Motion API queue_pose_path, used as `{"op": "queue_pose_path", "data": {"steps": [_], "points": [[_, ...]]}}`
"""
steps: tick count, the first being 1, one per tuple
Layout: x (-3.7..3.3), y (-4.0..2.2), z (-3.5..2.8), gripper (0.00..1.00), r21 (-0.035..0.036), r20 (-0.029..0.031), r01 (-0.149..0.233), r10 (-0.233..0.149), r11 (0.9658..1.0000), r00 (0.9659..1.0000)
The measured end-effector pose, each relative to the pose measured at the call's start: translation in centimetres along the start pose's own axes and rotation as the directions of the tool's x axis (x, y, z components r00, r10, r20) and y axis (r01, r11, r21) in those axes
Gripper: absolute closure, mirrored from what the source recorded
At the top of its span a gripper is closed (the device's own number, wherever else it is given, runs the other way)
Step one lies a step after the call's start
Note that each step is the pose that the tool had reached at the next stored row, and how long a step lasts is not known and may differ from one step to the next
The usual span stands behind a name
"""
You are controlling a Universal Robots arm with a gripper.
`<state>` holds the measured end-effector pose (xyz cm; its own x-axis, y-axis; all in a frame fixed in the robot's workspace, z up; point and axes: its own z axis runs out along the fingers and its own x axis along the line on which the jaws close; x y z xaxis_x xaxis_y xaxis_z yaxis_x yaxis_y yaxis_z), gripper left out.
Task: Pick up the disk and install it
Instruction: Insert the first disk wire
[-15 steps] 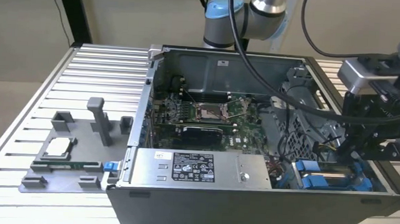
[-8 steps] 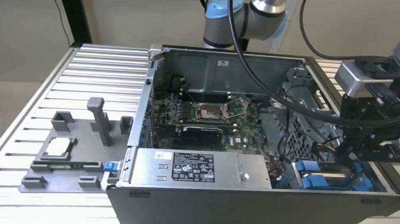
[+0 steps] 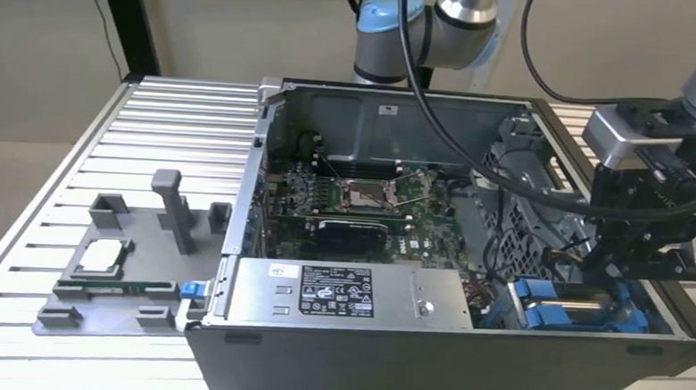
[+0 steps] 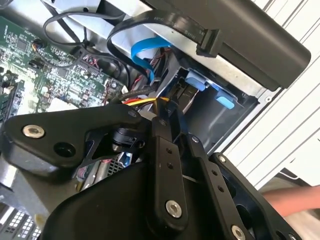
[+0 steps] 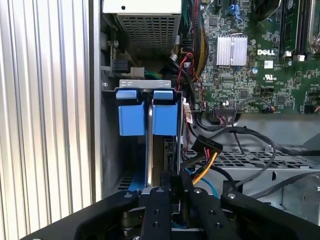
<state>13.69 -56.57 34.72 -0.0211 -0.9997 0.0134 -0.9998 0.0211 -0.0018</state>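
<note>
The disk sits in the drive bay at the front corner of the open computer case, on the exterior view's right. Its silver-grey body lies between bright blue carrier rails. In the first wrist view the disk stands edge-on, with two blue carrier tabs at its far end. My gripper hovers just above the bay. In both wrist views its black fingers lie close together over the disk's near end, and the gripper is shut with nothing visible between them.
A grey power-supply box lies beside the bay, with the motherboard behind it. Black, red and yellow cables run next to the bay. A grey fixture tray rests on the slatted table. Part of a person's arm shows outside the case.
</note>
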Motion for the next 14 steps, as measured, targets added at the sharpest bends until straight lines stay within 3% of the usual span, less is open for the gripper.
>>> {"op": "queue_pose_path", "data": {"steps": [3,8,14], "points": [[-0.03,-0.3,0.12,1.0,-0.0053,-0.0006,0.0,0.0,1.0,1.0],[-0.08,-0.39,0.22,1.0,-0.025,-0.0046,-0.012,0.012,0.9996,0.9999],[-0.12,-0.47,0.35,1.0,-0.034,-0.0061,-0.048,0.048,0.9983,0.9988]]}}
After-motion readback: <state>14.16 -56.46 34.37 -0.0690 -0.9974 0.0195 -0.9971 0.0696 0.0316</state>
